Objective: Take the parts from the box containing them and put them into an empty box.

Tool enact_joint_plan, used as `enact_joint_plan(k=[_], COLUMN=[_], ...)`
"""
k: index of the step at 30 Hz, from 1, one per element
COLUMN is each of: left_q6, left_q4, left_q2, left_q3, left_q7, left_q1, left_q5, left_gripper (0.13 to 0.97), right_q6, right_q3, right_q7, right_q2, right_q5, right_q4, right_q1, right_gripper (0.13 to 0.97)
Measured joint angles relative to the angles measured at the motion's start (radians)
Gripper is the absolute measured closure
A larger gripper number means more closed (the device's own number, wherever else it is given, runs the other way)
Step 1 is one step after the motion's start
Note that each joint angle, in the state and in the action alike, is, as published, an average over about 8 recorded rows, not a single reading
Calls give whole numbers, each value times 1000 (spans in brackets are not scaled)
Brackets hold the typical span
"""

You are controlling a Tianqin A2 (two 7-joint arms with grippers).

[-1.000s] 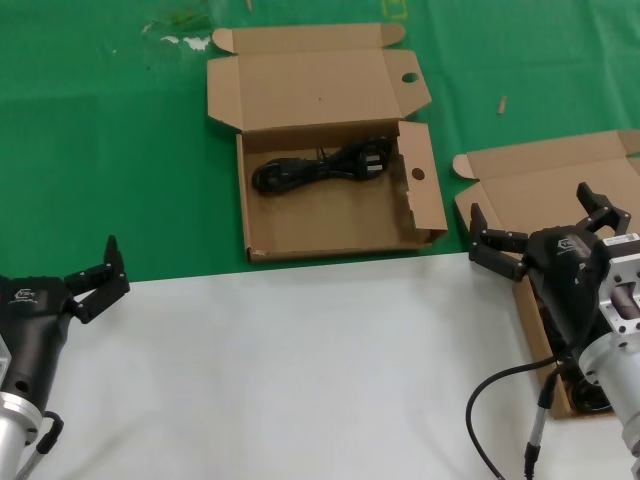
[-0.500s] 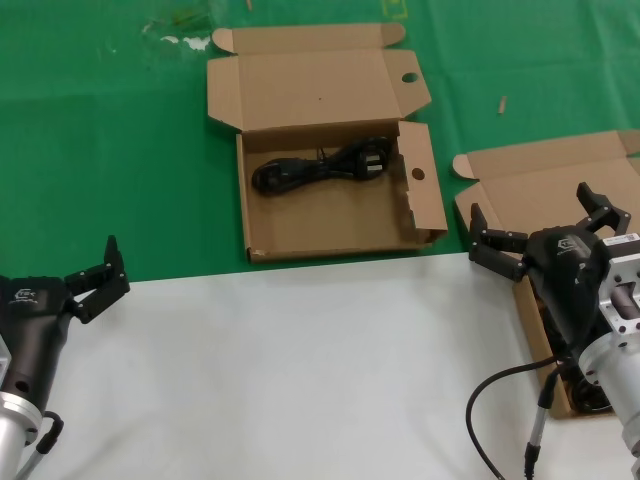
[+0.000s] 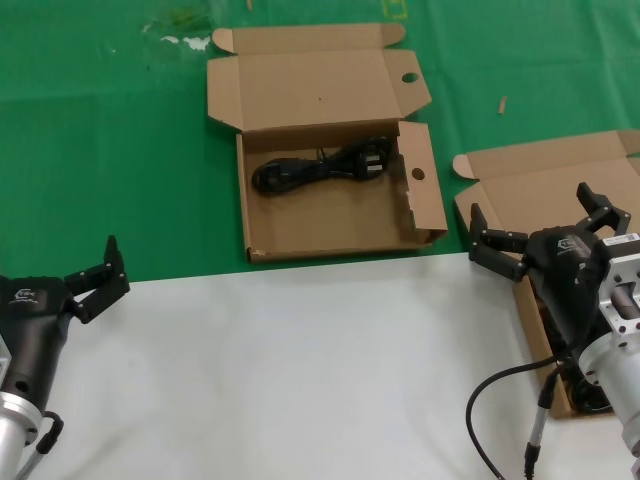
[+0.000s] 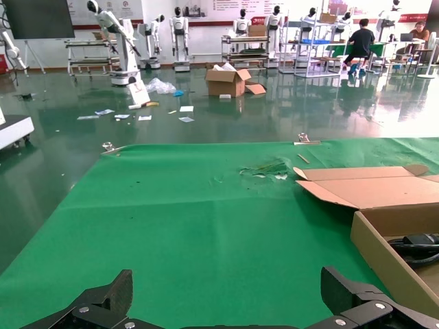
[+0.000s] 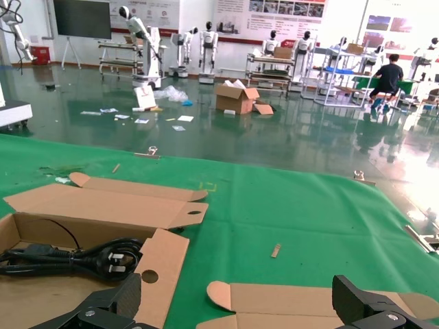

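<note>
**One cord in the holed box, more under the right arm**

One black power cord [image 3: 322, 166] lies coiled in the back half of the box with round holes [image 3: 330, 225], plug end toward the holed side flap. This box sits on the green cloth [image 3: 110, 150] near the middle of its far part, lid laid back flat, front wall just beside the edge of the white surface [image 3: 290, 370].

A second cardboard box [image 3: 530, 185], plain-lidded with a small rounded ear tab, sits at the right edge, lid open toward the back. At least one more black cord [image 3: 592, 395] shows at its near end, but the right arm covers most of the inside, so the count there cannot be told.

Two grippers are in view. The right gripper [image 3: 540, 232] hovers over the plain-lidded box with its fingers spread wide, holding nothing. The left gripper [image 3: 97, 275] sits at the left edge, where white surface meets green cloth, fingers parted and empty.

Small scraps lie on the cloth: a pale smear [image 3: 185, 40] near the far left corner of the holed box's lid and a short tan sliver [image 3: 502, 104] between the two boxes toward the back. Beyond the table, the wrist views show a workshop floor with white robots [image 5: 206, 41] on stands and an open carton [image 5: 232, 98].
</note>
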Motion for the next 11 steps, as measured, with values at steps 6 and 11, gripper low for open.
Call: enact_joint_plan(k=[6, 11], left_q6=[0, 0], left_q4=[0, 0], left_q2=[0, 0], left_q3=[0, 0], left_q7=[0, 0], left_q1=[0, 0], left_q5=[0, 0], left_gripper=[132, 132], right_q6=[0, 0], right_q3=[0, 0], right_q7=[0, 0], right_q2=[0, 0], right_q5=[0, 0], right_q4=[0, 0], right_q1=[0, 0], right_gripper=[129, 129])
